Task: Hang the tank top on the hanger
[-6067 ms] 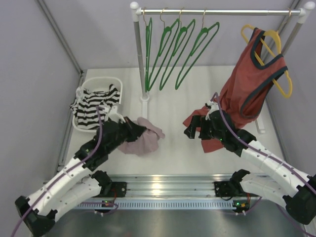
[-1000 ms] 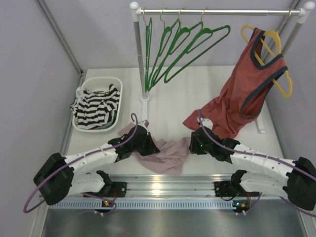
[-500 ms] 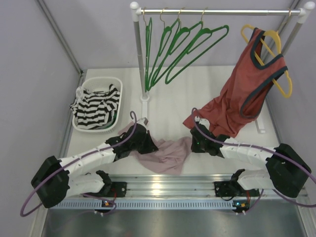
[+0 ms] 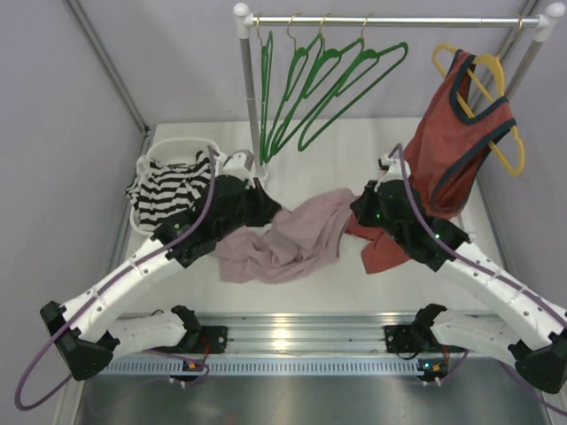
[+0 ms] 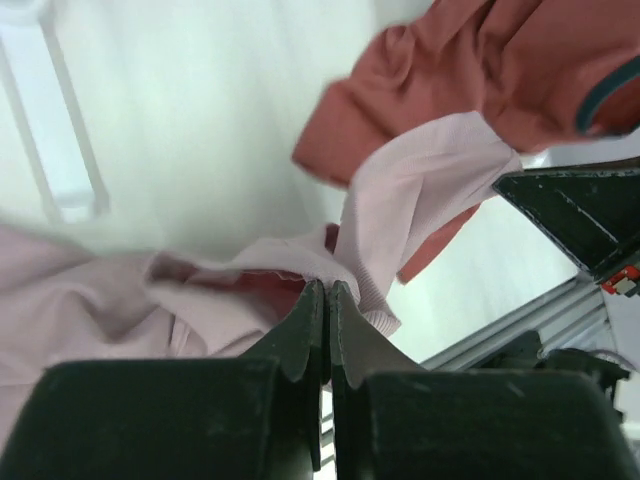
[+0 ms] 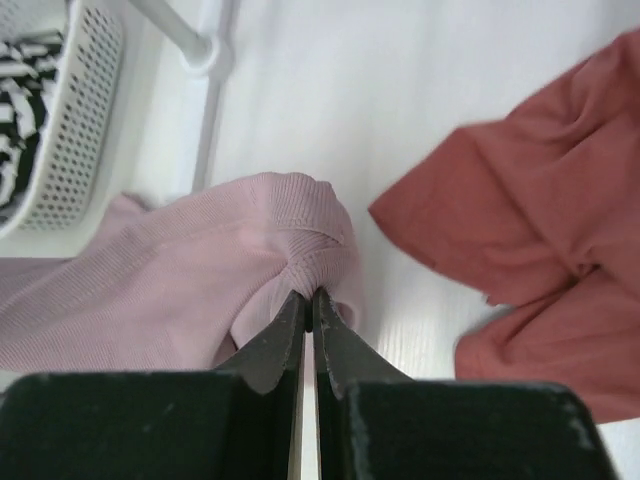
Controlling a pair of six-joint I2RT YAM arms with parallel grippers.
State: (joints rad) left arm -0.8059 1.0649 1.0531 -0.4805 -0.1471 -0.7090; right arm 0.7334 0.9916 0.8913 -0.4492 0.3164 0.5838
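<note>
The dusty-pink tank top (image 4: 297, 235) hangs stretched between my two grippers, its lower part bunched on the table. My left gripper (image 4: 268, 212) is shut on one edge of it; in the left wrist view the fabric (image 5: 415, 195) is pinched at the tips of the gripper (image 5: 327, 286). My right gripper (image 4: 354, 211) is shut on the other end, and a ribbed fold of the tank top (image 6: 200, 280) bunches at its tips (image 6: 310, 294). Several green hangers (image 4: 332, 75) hang on the rail behind, the hanger among them, apart from both grippers.
A rust-red top (image 4: 456, 133) hangs on a yellow hanger (image 4: 496, 75) at the right, its hem trailing on the table beside my right gripper. A white basket (image 4: 146, 221) with a striped garment (image 4: 173, 181) sits at the left. The rack post (image 4: 251, 97) stands between.
The right gripper has shut on the tank top. Both grippers have moved up and toward the rack, lifting the pink fabric off the table between them.
</note>
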